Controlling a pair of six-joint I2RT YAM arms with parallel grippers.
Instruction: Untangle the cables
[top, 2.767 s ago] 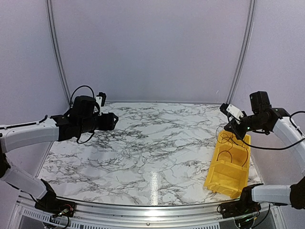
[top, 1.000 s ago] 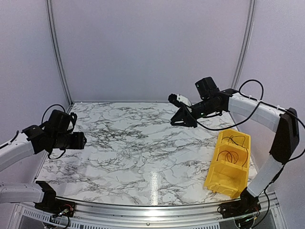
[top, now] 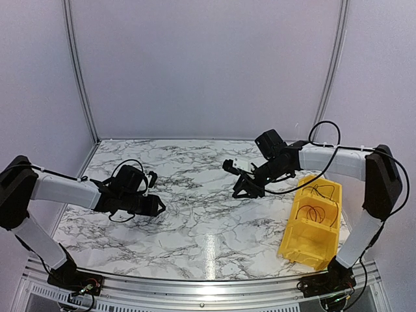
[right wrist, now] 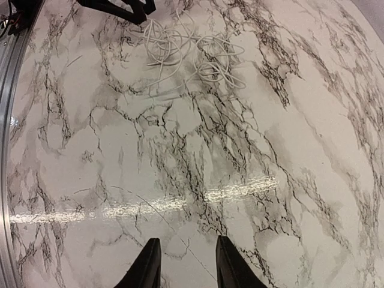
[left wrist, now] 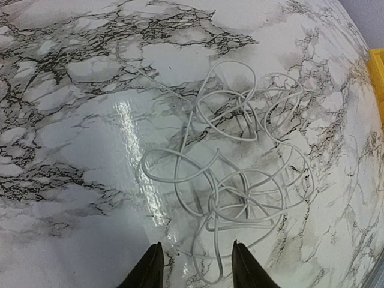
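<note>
A tangle of thin whitish cables lies in loose loops on the marble table. My left gripper is open, low over the table, and the tangle's near loop lies between its fingertips. The tangle also shows far off in the right wrist view, with the left gripper's fingers beside it. My right gripper is open and empty above bare marble, well short of the tangle. In the top view the left gripper and the right gripper face each other; the whitish tangle is hard to make out there.
A yellow bin stands at the right front of the table with thin black wire loops inside it. Its edge shows in the left wrist view. The table's metal front rail runs along the near edge.
My left gripper has moved right and down towards the table's middle. My right gripper has dropped lower and a little nearer. The left is still open but closing, and the right has opened.
</note>
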